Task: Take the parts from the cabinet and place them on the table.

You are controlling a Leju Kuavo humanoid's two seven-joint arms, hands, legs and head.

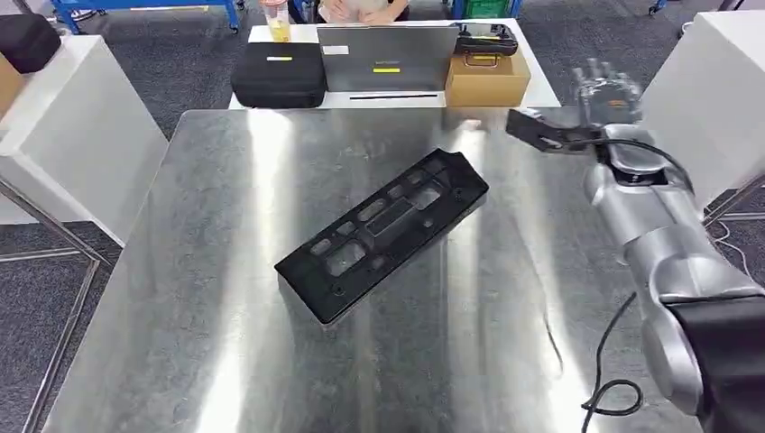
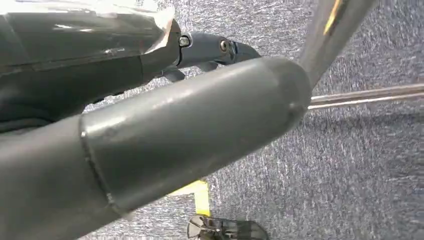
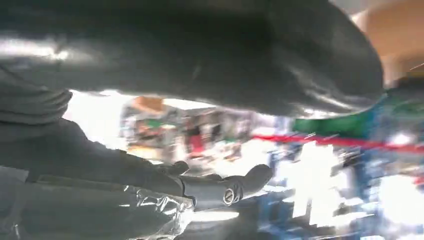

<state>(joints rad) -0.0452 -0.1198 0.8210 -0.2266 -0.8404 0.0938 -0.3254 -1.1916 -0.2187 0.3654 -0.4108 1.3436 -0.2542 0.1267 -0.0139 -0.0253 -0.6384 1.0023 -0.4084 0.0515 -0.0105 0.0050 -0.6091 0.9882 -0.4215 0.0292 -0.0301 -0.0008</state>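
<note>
A: Surface?
B: Brushed steel table (image 1: 225, 361), large, on grey carpet. A small white table (image 1: 541, 90) stands at its far edge.

A: Task item?
B: One long black moulded plastic part (image 1: 383, 233) with rectangular cut-outs, lying flat near the steel table's middle, set diagonally, its far end pointing right. Nothing touches it.

A: Hands?
B: Right hand (image 1: 603, 90), raised above the far right corner of the steel table, well apart from the part. Fingers spread, nothing held; the right wrist view is blurred but shows thumb and fingers (image 3: 220, 187) apart with an empty gap. Left hand (image 2: 165, 130), seen from its wrist camera over carpet beside a metal table leg (image 2: 325, 35); thumb thick in the foreground, darker fingers behind, nothing visible in it. Whether it is spread or curled I cannot tell.

A: Containers?
B: On the white table: black zipped case (image 1: 279, 74), closed; tan cardboard box (image 1: 487, 79), closed, a black controller (image 1: 487, 38) on top. Contents hidden. Between them, a grey laptop (image 1: 386, 56), lid up.

A: Anything else?
B: A black cable (image 1: 606, 379) lies looped at the near right.
</note>
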